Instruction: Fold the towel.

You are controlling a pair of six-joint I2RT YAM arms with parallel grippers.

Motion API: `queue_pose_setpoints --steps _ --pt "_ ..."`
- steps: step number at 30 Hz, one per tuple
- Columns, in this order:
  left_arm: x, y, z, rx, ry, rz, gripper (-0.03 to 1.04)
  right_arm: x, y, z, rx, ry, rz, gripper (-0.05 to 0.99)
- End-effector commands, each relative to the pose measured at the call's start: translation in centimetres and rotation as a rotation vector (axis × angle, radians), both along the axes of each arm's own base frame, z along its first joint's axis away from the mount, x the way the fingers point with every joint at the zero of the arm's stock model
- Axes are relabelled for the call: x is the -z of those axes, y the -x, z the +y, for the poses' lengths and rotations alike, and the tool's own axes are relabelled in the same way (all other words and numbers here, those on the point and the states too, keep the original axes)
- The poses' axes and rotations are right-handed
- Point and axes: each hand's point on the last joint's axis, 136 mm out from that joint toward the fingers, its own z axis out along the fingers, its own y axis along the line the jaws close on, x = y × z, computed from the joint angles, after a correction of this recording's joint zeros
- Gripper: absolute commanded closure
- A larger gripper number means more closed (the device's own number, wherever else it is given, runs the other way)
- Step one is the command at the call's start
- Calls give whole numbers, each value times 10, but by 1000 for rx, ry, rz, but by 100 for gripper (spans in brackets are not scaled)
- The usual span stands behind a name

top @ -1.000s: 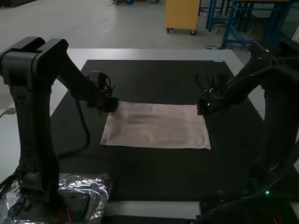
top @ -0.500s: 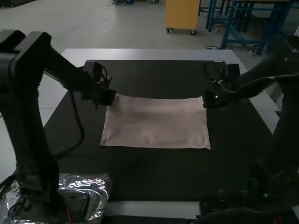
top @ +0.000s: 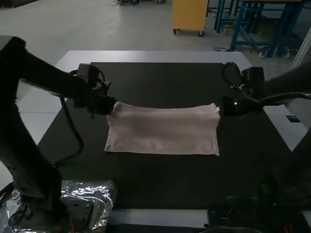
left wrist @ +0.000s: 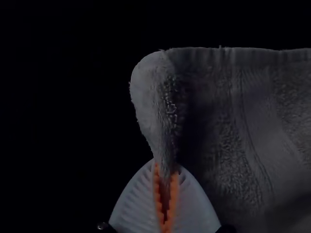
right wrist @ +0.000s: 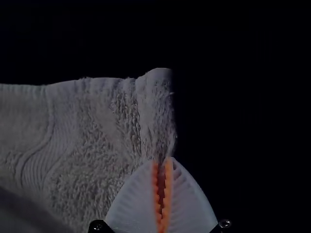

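The pale pinkish towel (top: 163,130) spans the middle of the black mat, its near edge flat and its far edge sagging between two held corners. At its far left corner is my left gripper (top: 112,108); at the far right corner, my right gripper (top: 221,108). In the left wrist view the ribbed fingers of the left gripper (left wrist: 166,174) pinch a corner of the towel (left wrist: 218,116). The right wrist view has the right gripper (right wrist: 162,167) closed on the other corner of the towel (right wrist: 97,131).
A black mat (top: 160,187) covers most of the pale table (top: 155,56). Crinkled silvery plastic (top: 99,194) lies at the near left, by the left arm's base. Cables hang from both arms.
Both grippers have moved outward, away from each other, after first shifting slightly toward the far side. The towel's far edge went with them and widened, while its near edge stayed in place.
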Motion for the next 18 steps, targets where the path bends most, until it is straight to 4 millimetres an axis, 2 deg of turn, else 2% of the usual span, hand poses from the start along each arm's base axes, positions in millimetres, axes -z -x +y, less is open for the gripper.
queue_pose_setpoints --steps 1,5,18 --pt "-13 7 7 -20 1 -18 99 -5 12 -4 -3 -14 -2 96" --pt "-11 22 9 -35 8 10 99 -6 25 -4 -2 -17 -1 96" --pt "24 73 16 -29 -19 130 99 29 78 -2 -38 -14 170 96"
